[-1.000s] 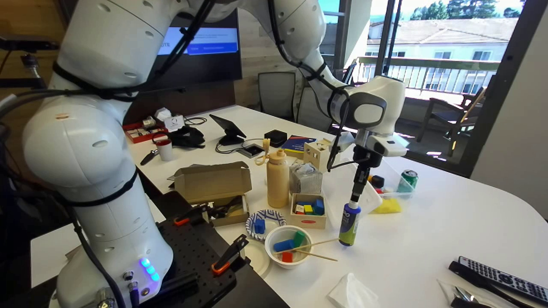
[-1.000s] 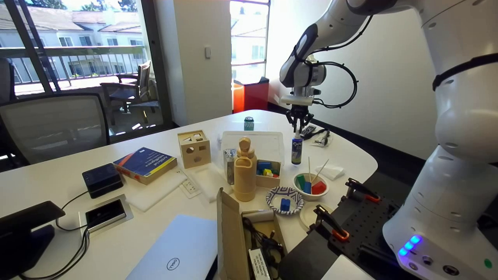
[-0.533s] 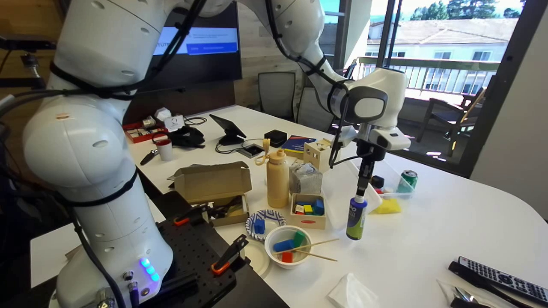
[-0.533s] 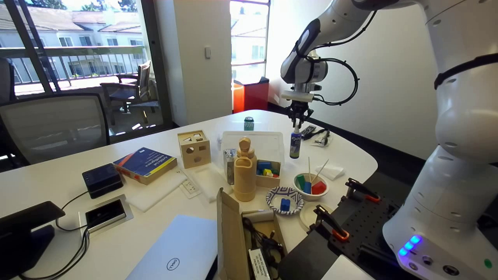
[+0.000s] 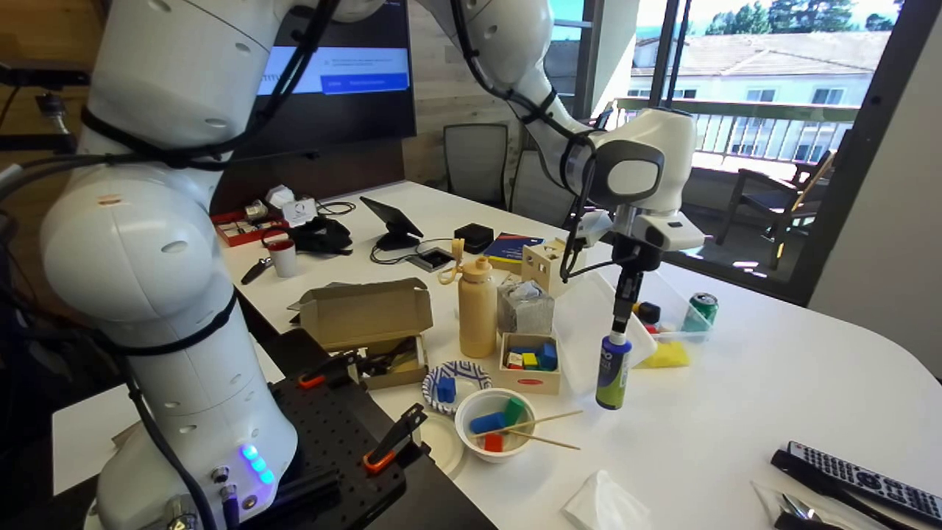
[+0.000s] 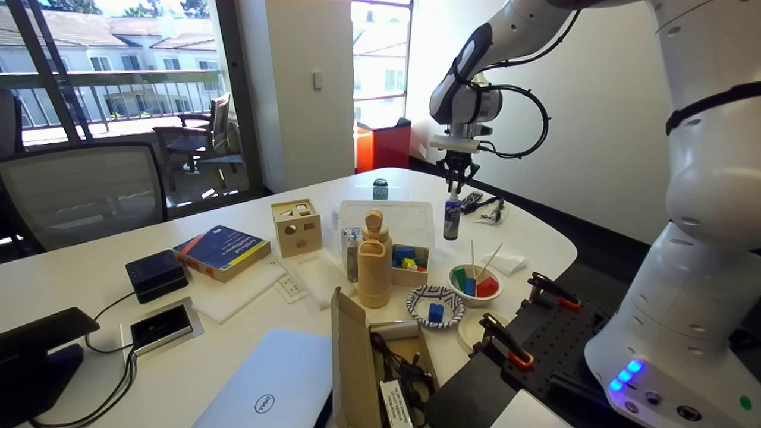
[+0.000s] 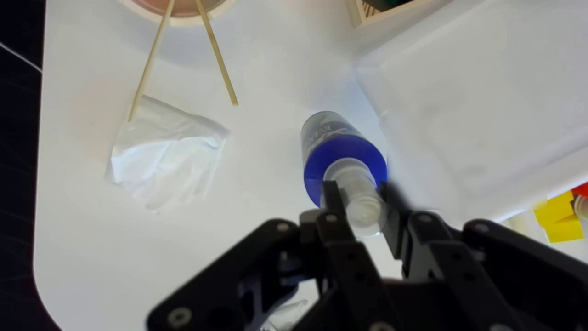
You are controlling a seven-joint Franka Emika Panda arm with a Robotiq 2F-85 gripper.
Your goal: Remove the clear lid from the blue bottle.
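The blue bottle (image 5: pixel 612 374) with a greenish lower part stands nearly upright below my gripper (image 5: pixel 618 328) in both exterior views (image 6: pixel 452 221). In the wrist view its blue shoulder (image 7: pixel 317 169) points up toward me. The clear lid (image 7: pixel 365 212) is still on top of the bottle, between the gripper's two black fingers (image 7: pixel 331 195). My gripper (image 7: pixel 357 185) is closed around the lid, one finger on each side. The bottle appears to hang from the lid, its base seemingly a little above the table.
A white bowl (image 5: pixel 460 433) with blocks and two sticks is near the bottle. A crumpled white tissue (image 7: pixel 167 154) lies on the table. A clear plastic bin (image 7: pixel 482 92) is close beside the bottle. A beige flask (image 5: pixel 478 313) and a green can (image 5: pixel 704 311) stand farther off.
The arm and gripper have moved up, and right in an exterior view. The bottle has risen along with the lid, most of it in the first half second.
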